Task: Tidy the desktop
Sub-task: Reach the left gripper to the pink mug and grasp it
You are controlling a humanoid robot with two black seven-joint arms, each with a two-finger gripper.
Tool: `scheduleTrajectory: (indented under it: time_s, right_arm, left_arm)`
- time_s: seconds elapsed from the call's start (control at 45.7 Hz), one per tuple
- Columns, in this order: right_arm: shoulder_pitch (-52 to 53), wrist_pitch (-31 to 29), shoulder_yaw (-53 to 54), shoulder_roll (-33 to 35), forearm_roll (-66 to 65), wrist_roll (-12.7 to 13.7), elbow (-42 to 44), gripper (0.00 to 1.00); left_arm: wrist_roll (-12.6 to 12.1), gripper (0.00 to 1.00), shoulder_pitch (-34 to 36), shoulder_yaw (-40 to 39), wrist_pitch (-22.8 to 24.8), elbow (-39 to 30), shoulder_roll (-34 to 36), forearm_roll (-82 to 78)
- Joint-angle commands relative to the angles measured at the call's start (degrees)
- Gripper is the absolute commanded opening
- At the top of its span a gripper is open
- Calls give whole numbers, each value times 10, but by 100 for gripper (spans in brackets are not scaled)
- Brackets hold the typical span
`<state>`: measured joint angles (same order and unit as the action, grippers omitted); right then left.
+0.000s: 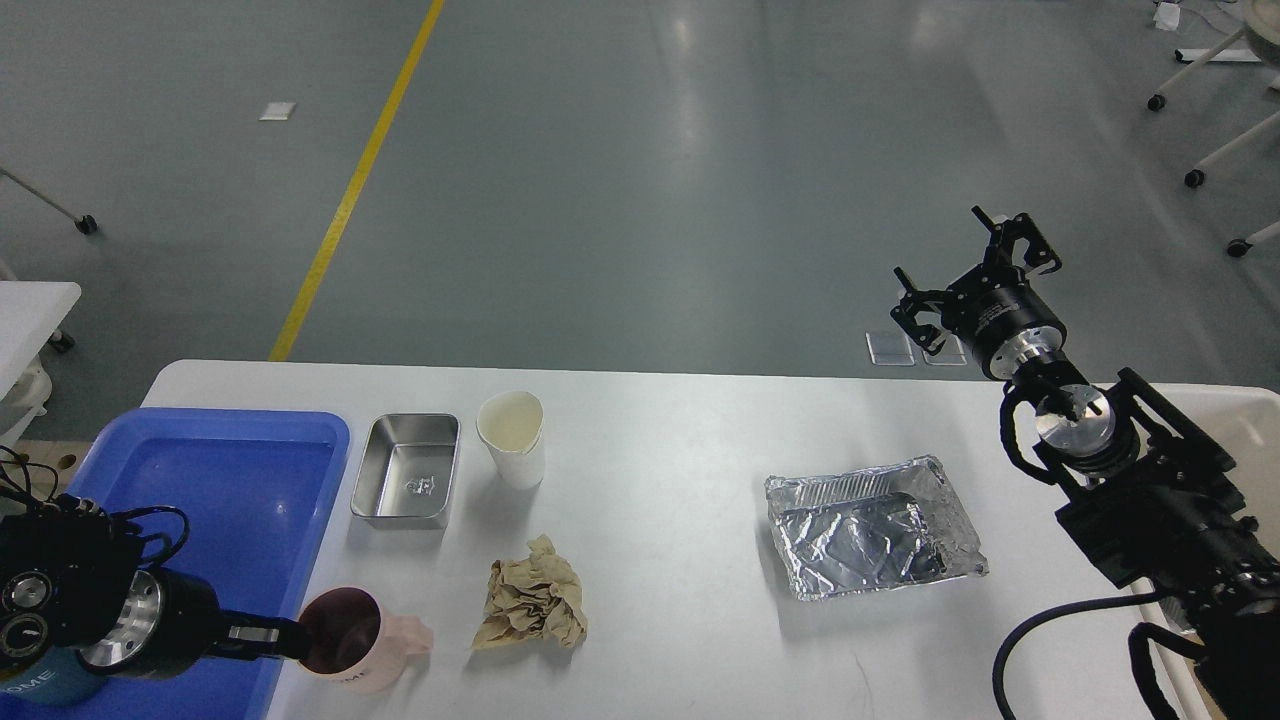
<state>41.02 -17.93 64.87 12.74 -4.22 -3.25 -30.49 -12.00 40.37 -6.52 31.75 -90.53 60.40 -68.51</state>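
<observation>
The white desktop (680, 420) holds a pink mug (365, 650) at the front left, a crumpled brown paper (532, 605), a white paper cup (512, 437), a steel tin (407, 482) and a crumpled foil tray (870, 525). My left gripper (272, 637) reaches low from the left and its tip meets the left rim of the pink mug. Its fingers look like one dark bar, so I cannot tell whether they hold the mug. My right gripper (968, 268) is open and empty, raised above the far right edge of the desktop.
A blue plastic tray (230, 450) lies at the left end. A blue mug (30, 688) in it is mostly hidden by my left arm. A beige bin (1240, 425) stands at the right, behind my right arm. Rolling furniture legs stand on the floor far right.
</observation>
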Motion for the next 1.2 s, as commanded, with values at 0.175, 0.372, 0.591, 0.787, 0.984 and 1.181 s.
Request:
scheduleTrajectory:
  time_s: [0.175,0.372,0.591,0.787,0.984,1.181]
  right_arm:
    - [0,0,0,0,0,0,0,100]
    - [0,0,1,0,0,0,-1,100]
    - [0,-2,1,6,0,0,-1,100]
    - [0,-1,1,10,0,0,-1,100]
    - [-1,-1,1,9,0,0,-1,100]
    - [-1,-1,1,9,0,0,-1,100]
  left_arm:
    - [0,29,1,-1,0,2,-6,0]
    - [0,24,0,1,0,18,-26,0]
    - [0,15,1,1,2,23,-44,3]
    - [2,0,6,-6,37,26,-47,12]
    - [13,0,7,-25,57,22,-34,22]
    - [19,0,10,-103,104,20,4,82]
